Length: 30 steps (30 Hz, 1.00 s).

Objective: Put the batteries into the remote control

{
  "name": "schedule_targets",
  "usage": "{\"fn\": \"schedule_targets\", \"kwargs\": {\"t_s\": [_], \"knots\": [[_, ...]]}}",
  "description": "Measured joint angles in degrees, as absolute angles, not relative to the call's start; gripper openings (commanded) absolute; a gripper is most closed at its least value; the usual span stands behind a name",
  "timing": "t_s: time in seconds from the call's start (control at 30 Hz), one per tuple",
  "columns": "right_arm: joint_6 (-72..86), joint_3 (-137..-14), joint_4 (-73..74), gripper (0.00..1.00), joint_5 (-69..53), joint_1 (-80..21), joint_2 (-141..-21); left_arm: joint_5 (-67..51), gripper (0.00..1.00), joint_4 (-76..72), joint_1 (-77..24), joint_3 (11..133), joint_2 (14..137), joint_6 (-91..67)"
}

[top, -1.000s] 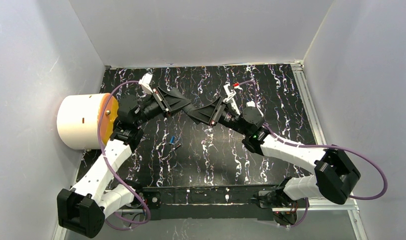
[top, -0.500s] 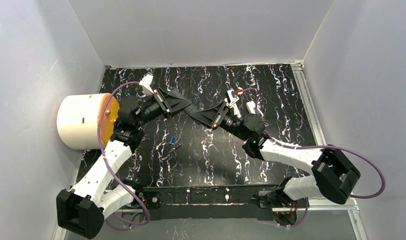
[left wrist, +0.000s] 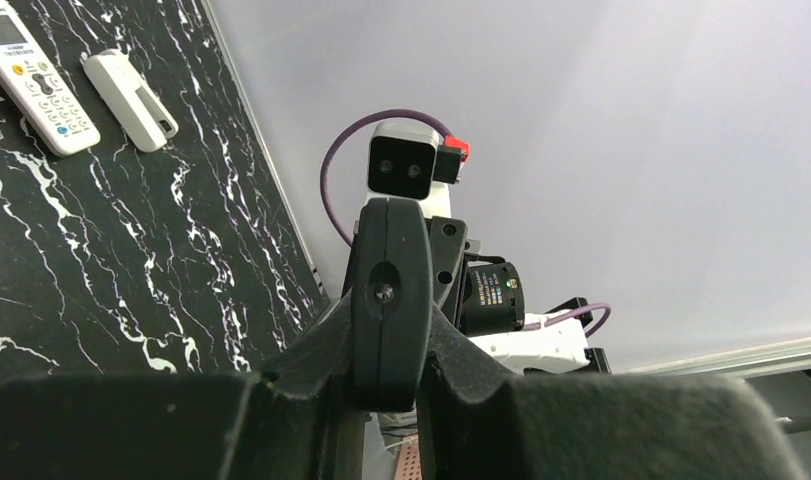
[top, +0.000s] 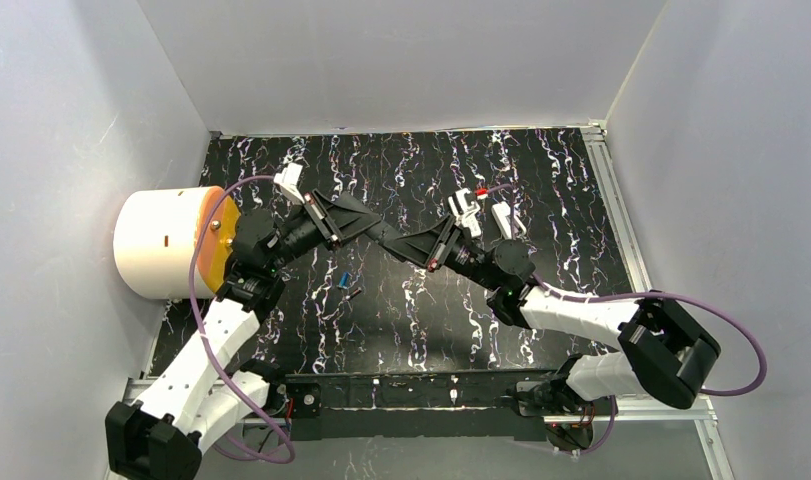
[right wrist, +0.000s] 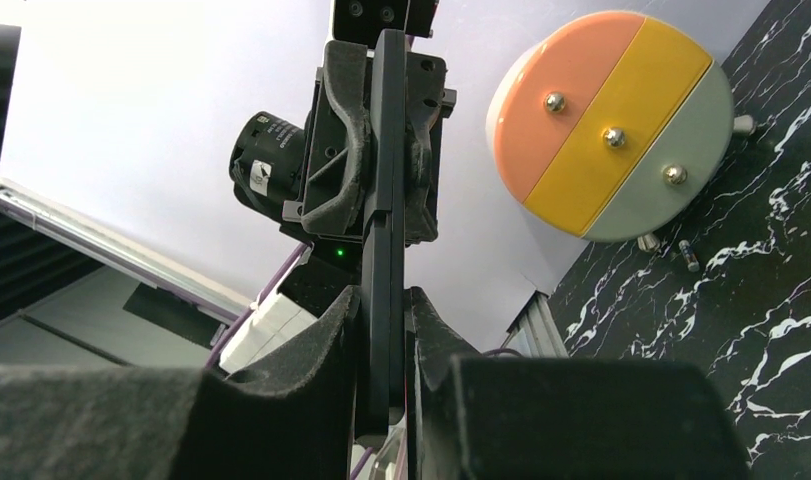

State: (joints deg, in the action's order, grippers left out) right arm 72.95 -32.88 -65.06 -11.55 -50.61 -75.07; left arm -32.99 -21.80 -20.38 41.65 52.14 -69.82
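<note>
A black remote control (top: 382, 234) hangs above the table, held at both ends. My left gripper (top: 364, 224) is shut on its left end; in the left wrist view (left wrist: 389, 345) the remote (left wrist: 391, 290) stands end-on between the pads. My right gripper (top: 402, 243) is shut on the right end; in the right wrist view (right wrist: 381, 325) the remote (right wrist: 381, 200) is a thin black slab. A blue battery (top: 344, 279) and a dark battery (top: 354, 293) lie on the table below the remote. One battery (right wrist: 688, 255) shows beside the drum. No green battery shows.
A white drum (top: 161, 243) with an orange and yellow face (right wrist: 611, 125) lies at the table's left edge. A white remote (left wrist: 36, 75) and a small white piece (left wrist: 131, 85) lie on the marbled black table (top: 421, 320) behind the right arm.
Both grippers, now holding the black remote, have moved slightly toward the near side. The right wrist has turned, and the left arm's elbow has shifted. The batteries have not moved.
</note>
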Motion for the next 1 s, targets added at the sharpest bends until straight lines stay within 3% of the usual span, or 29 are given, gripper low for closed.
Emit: {"fn": "schedule_targets", "kwargs": {"t_s": [0.37, 0.83, 1.0], "knots": [[73.45, -38.65, -59.66, 0.17, -12.8, -50.15, -78.11, -29.78, 0.0, -23.92, -18.48, 39.44, 50.48, -70.3], [76.88, -44.34, -41.25, 0.74, -12.08, -48.86, -79.0, -26.28, 0.0, -26.63, -17.08, 35.4, 50.57, -71.85], [76.49, -44.38, -40.05, 0.8, -11.84, -48.69, -78.72, -26.06, 0.0, -27.31, -17.08, 35.09, 50.3, -72.23]]}}
